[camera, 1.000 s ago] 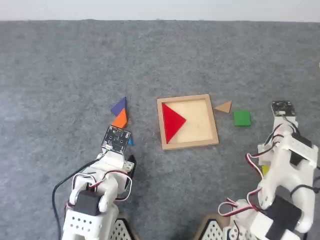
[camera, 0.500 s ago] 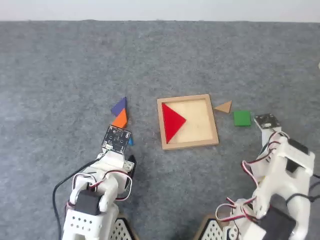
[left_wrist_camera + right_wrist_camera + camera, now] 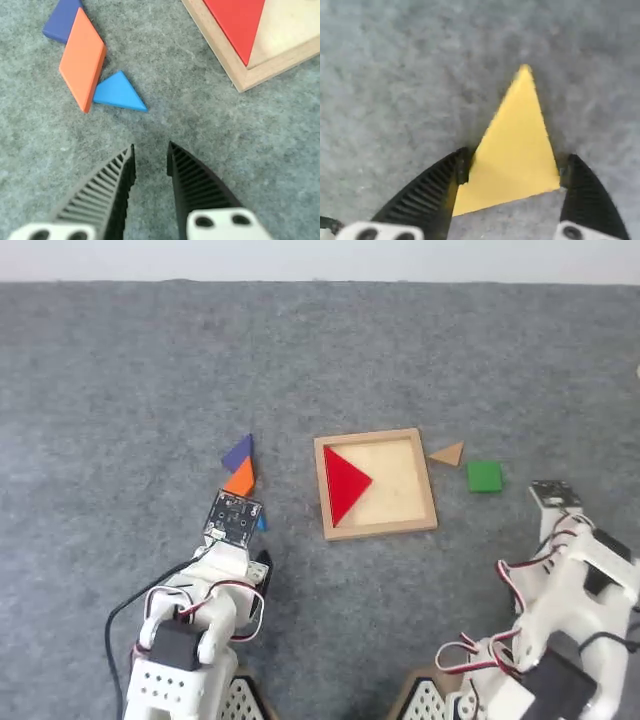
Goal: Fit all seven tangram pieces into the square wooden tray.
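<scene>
**One piece in the tray, one between the right gripper's open fingers**

Near edge, right side: right gripper (image 3: 515, 161) is down at the grey table (image 3: 150, 360). Its fingers (image 3: 427, 192) stand open on either side of the yellow triangle (image 3: 515, 125) at its wide end. The piece lies flat, point aimed away from the wrist.

Near edge, left side: left gripper (image 3: 150, 148) is low over bare felt, jaws a narrow gap apart, nothing between them. Just beyond the tips is a small blue triangle (image 3: 118, 93), one corner against the orange parallelogram (image 3: 81, 65). The purple piece (image 3: 61, 22) sits at the parallelogram's far end, touching it.

Table middle: square wooden tray (image 3: 382, 529). It holds the red triangle (image 3: 343, 482), lying flat with its long side along the tray's left wall and its point toward the tray's centre. Bare wood shows across the right part of the floor.

Off the tray's far right corner: tan triangle (image 3: 447, 453), near the wall but apart from it. The green square (image 3: 485, 476) is just beside it toward the table's right edge, not touching.
</scene>
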